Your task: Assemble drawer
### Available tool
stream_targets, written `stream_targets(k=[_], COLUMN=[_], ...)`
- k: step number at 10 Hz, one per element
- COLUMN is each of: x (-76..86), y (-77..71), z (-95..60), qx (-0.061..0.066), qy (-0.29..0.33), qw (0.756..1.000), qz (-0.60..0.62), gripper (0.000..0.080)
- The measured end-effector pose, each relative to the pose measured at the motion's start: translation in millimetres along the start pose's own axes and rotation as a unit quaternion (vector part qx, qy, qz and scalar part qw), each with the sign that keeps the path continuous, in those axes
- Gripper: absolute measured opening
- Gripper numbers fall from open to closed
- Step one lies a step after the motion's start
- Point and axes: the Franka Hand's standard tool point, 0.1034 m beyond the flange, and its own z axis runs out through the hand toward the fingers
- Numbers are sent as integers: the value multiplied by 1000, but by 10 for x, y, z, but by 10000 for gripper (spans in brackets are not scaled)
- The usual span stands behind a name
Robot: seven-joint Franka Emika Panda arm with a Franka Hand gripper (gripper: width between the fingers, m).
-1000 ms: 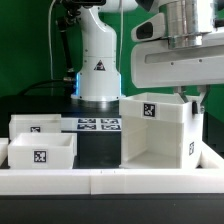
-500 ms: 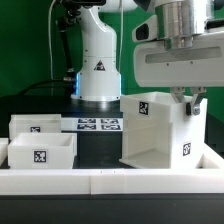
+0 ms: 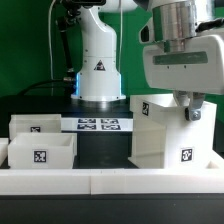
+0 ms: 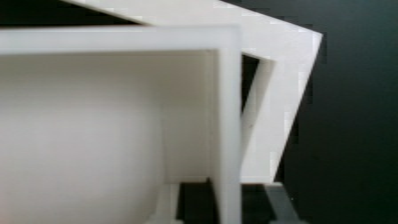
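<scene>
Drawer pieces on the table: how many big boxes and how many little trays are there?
Big box: 1
Small trays: 2
Total: 3 white drawer pieces

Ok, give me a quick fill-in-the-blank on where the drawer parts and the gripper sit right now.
1. The housing stands on the exterior view's ___ side.
2. The number of open-top trays lying apart from it is ___.
3. The gripper reaches the housing's wall from ___.
Missing words: right; two; above.
</scene>
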Motion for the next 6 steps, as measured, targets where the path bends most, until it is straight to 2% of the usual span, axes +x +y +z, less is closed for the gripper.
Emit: stream_targets(k=[3,6], x=[43,56], y=[-131,-176], z=[13,19], qx=[7,-11], qy=[-2,-12], qw=[1000,999], qz=[28,33], gripper=[41,41])
